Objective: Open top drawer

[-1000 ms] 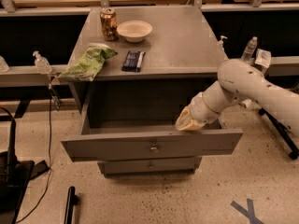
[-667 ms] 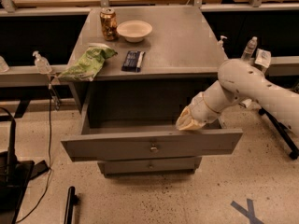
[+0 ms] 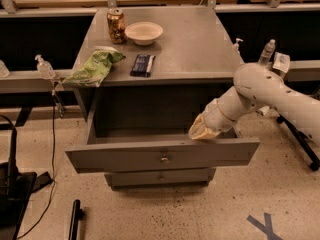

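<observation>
The top drawer is pulled far out from under the grey cabinet top; its wide flat front carries a small round knob and its deep grey box looks empty. My gripper reaches in from the right on a white arm. It hangs just behind the right part of the drawer's front panel, at the top rim, over the open box.
On the cabinet top stand a can, a white bowl, a green chip bag and a dark bar. A narrower drawer front sits below. Bottles stand on shelves at both sides. A black stand is at left.
</observation>
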You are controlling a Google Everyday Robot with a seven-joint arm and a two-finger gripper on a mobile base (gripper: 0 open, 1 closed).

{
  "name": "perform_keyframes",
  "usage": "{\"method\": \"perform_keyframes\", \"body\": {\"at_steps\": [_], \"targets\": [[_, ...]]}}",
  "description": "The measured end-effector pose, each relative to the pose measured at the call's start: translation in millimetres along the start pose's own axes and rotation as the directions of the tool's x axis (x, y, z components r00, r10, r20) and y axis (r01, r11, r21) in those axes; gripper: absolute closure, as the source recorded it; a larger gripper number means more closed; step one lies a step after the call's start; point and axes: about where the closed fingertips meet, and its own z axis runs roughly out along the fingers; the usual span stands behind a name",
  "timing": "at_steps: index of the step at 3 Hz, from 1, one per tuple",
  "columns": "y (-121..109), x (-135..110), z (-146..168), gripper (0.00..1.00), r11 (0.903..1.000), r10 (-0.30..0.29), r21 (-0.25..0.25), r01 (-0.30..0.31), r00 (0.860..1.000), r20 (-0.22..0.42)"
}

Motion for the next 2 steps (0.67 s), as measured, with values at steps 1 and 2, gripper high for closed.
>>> {"method": "perform_keyframes", "body": {"at_steps": [1,2], "targets": [[-0.1,-0.2,-0.4,1.0,1.0,0.0,0.0,0.0,1.0,0.0],[-0.2,-0.3,-0.7,1.0,1.0,0.0,0.001,0.0,1.0,0.0]]}}
